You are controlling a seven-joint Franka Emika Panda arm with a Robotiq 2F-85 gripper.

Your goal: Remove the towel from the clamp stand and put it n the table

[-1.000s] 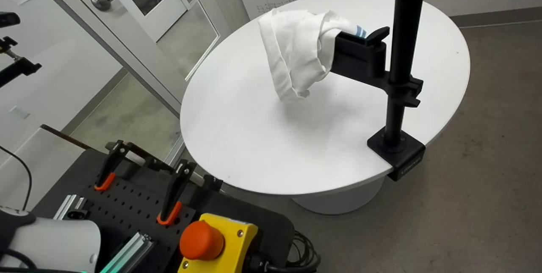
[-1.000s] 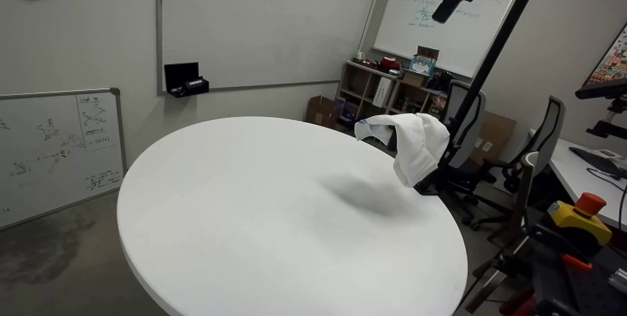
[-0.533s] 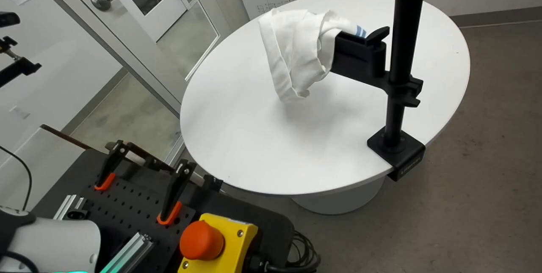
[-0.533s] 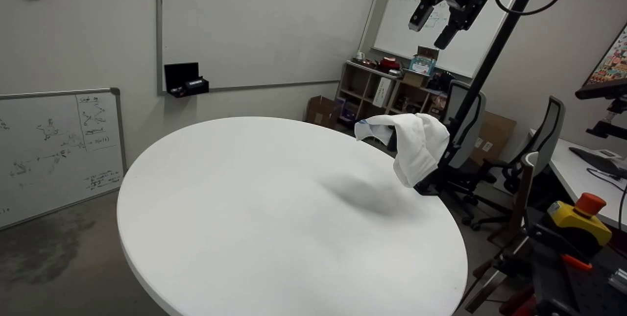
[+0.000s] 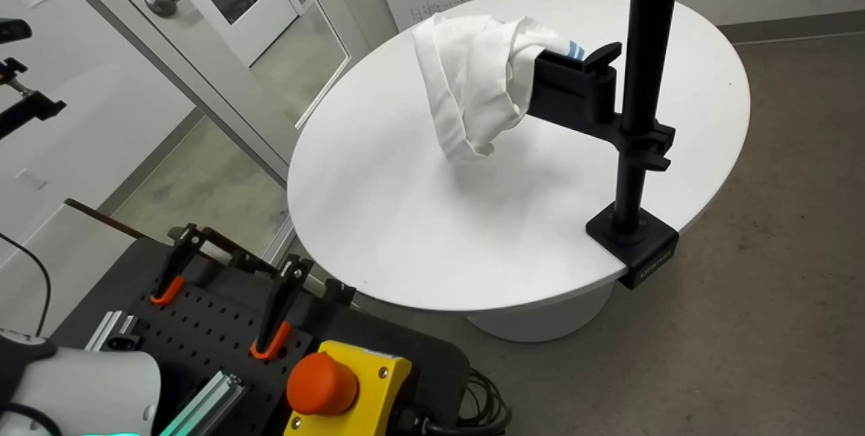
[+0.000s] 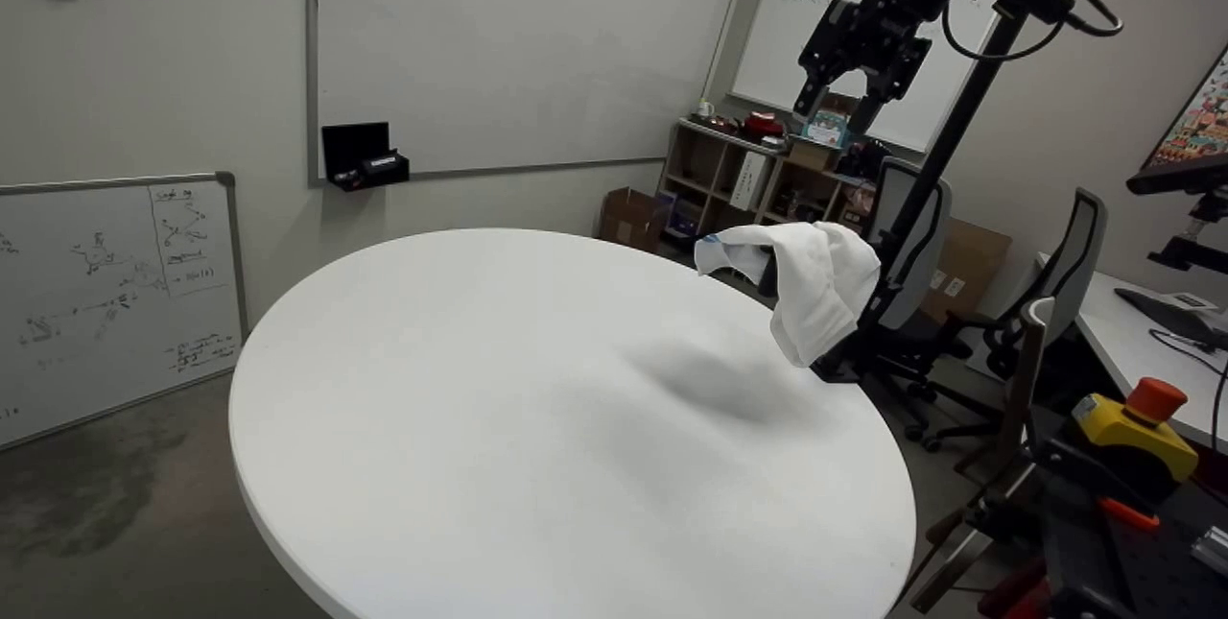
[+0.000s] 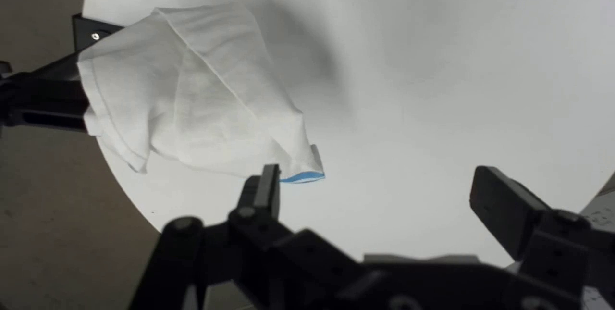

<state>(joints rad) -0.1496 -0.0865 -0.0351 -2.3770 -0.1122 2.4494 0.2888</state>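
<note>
The white towel [image 5: 473,84] with blue stripes hangs over the arm of the black clamp stand [image 5: 642,64], above the round white table [image 5: 399,233]. The towel [image 6: 825,283] and stand [image 6: 935,168] also show in an exterior view. My gripper [image 6: 835,110] is open and empty, higher than the towel, and out of frame in an exterior view. In the wrist view, the towel [image 7: 206,89] lies up and left of my gripper [image 7: 377,170]. The left fingertip overlaps the view of its blue-striped edge, with no contact visible. The towel hides the end of the stand's arm.
The stand's tall pole rises beside the towel from a base [image 5: 632,240] clamped at the table edge. A black cart with a yellow emergency-stop box [image 5: 378,382] and orange-tipped clamps [image 5: 274,341] stands near the table. Office chairs [image 6: 1065,254] stand behind the stand.
My gripper has come down and slightly left in an exterior view, toward the towel, with more of the arm now showing. It stays open. The towel and stand have not moved.
</note>
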